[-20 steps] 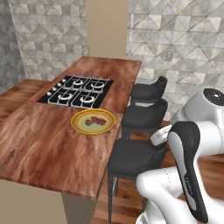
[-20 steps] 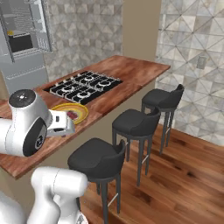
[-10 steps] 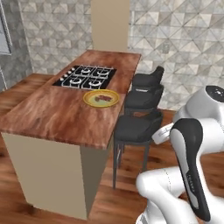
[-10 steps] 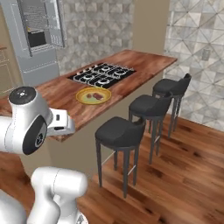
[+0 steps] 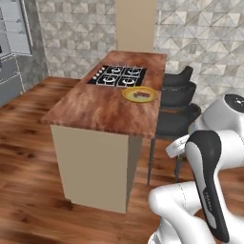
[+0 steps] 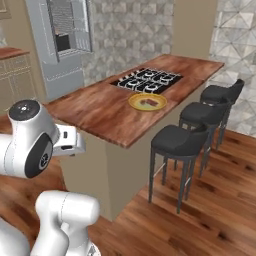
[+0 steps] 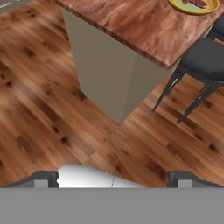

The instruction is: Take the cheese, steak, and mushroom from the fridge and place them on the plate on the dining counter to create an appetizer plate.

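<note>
The plate (image 7: pixel 195 6) is cut off at the hand view's top right, a red-pink steak (image 5: pixel 141 95) on it; smaller pieces are unclear; it sits on the tabletop (image 5: pixel 105 105) beside the cooktop (image 5: pixel 119 76); fingers (image 7: pixel 43 179) spread wide, empty.

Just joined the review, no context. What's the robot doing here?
Nothing is being handled right now. The hand is open and empty, pointing down at the wood floor beside the dining counter. On the counter, next to the cooktop, the plate holds the steak; what else lies on it is too small to tell. The fridge stands open behind.
</note>
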